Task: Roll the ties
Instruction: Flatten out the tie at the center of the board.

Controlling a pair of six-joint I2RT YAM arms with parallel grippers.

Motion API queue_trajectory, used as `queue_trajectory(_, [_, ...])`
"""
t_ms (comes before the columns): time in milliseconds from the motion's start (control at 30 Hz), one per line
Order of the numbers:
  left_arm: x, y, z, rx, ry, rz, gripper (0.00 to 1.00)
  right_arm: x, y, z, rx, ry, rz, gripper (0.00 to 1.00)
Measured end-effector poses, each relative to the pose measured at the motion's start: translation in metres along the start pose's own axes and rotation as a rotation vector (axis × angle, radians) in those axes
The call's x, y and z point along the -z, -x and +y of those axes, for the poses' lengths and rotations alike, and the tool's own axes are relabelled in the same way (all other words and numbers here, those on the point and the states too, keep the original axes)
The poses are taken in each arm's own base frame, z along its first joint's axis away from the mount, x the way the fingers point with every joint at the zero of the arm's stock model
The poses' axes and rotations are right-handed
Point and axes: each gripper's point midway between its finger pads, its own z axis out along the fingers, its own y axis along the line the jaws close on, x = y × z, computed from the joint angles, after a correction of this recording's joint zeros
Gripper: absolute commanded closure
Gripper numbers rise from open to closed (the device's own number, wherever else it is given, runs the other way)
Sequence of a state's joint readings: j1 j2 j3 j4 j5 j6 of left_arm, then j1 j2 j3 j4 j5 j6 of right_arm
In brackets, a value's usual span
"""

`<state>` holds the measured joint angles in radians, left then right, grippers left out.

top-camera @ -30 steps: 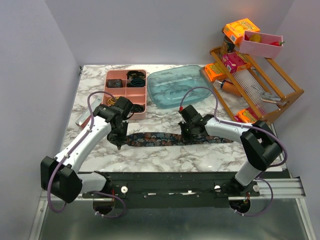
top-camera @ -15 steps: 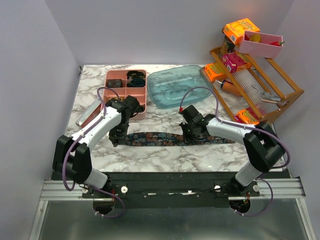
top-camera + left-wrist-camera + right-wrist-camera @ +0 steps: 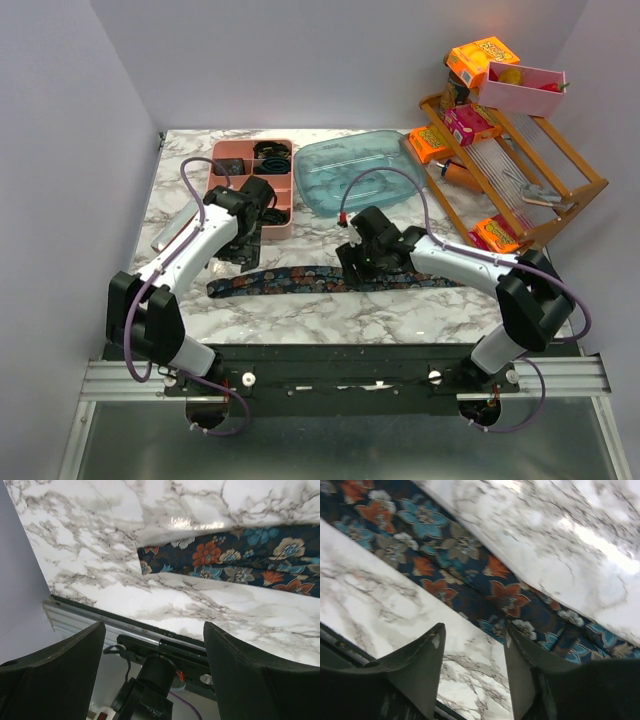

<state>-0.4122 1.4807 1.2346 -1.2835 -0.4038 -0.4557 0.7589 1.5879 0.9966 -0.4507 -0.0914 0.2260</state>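
Found tie stretched flat across marble table, unrolled. Noted left gripper spread wide and empty near the tie's end; right gripper partly parted, empty, over mid-length. Judged rolling not yet begun; next called for pinching one end and curling it over.

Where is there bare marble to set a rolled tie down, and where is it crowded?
Bare: the table strip between the tie and the near edge; also the back-left corner, left of the pink organizer. Crowded: the back right, with blue tray and wooden rack.
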Motion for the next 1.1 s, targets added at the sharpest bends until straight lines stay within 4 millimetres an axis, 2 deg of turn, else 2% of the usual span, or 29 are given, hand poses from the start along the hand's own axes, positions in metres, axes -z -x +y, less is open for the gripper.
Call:
queue_trajectory(100, [0.004,0.012,-0.005,0.011,-0.044,-0.049,0.11,0.002,0.01,0.018,0.065,0.042,-0.032,0.18])
queue_trajectory(233, [0.015,0.028,-0.019,0.036,-0.174,-0.133,0.12,0.001,0.033,0.043,0.175,0.083,-0.089,0.13])
queue_trajectory(267, [0.018,0.03,-0.021,0.041,-0.199,-0.15,0.16,-0.001,0.033,0.046,0.184,0.087,-0.086,0.09])
queue_trajectory(333, [0.022,0.035,-0.026,0.06,-0.258,-0.191,0.21,-0.006,0.039,0.054,0.231,0.09,-0.094,0.08])
queue_trajectory(433, [0.02,0.031,-0.036,0.082,-0.333,-0.205,0.51,-0.018,0.054,0.058,0.272,0.07,-0.105,0.09])
queue_trajectory(467, [0.017,0.028,-0.04,0.087,-0.361,-0.201,0.68,-0.023,0.058,0.058,0.276,0.058,-0.108,0.09])
queue_trajectory(600, [0.0,0.008,-0.069,0.11,-0.477,-0.159,1.0,-0.035,0.081,0.058,0.261,0.01,-0.132,0.12])
queue_trajectory(700, [-0.012,-0.009,-0.094,0.108,-0.523,-0.127,1.0,-0.036,0.102,0.061,0.237,-0.006,-0.171,0.14])
queue_trajectory(833, [-0.015,-0.025,-0.129,0.098,-0.589,-0.131,1.0,-0.039,0.128,0.067,0.205,-0.018,-0.219,0.18])
queue_trajectory(900, [-0.018,-0.03,-0.145,0.115,-0.622,-0.141,1.0,-0.044,0.135,0.069,0.195,-0.022,-0.227,0.26])
queue_trajectory(933, [-0.021,-0.032,-0.149,0.125,-0.628,-0.141,1.0,-0.048,0.136,0.069,0.189,-0.025,-0.224,0.36])
queue_trajectory(967, [-0.025,-0.036,-0.153,0.134,-0.636,-0.14,1.0,-0.052,0.136,0.068,0.186,-0.027,-0.22,0.57])
queue_trajectory(1000, [-0.029,-0.038,-0.156,0.142,-0.64,-0.14,1.0,-0.057,0.134,0.067,0.182,-0.03,-0.21,0.7])
queue_trajectory(1067, [-0.037,-0.043,-0.16,0.158,-0.64,-0.144,1.0,-0.067,0.129,0.065,0.178,-0.037,-0.188,0.88])
queue_trajectory(1100, [-0.041,-0.044,-0.161,0.167,-0.641,-0.148,1.0,-0.07,0.126,0.064,0.174,-0.041,-0.178,0.92])
